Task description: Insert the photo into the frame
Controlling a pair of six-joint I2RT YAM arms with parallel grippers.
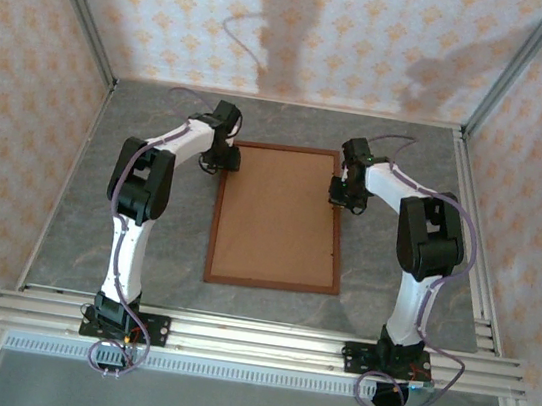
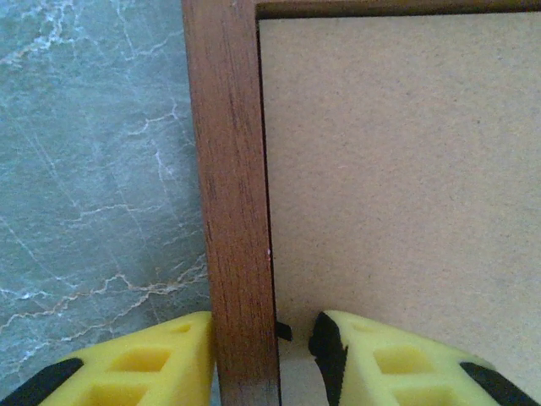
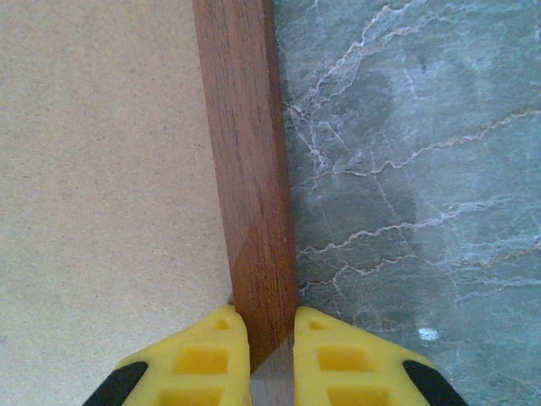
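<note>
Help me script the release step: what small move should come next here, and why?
Probably open the right pincer too. It pinches the frame's right rail, while the left pincer shows a gap beside its rail, and the frame lies flat on the table.

Support: tabletop (image 1: 74, 236), grey-green marbled.
Lying on it: wooden frame (image 1: 270, 284), flat, near centre.
Inside frame: brown board (image 1: 277, 214) fills the opening.
</note>
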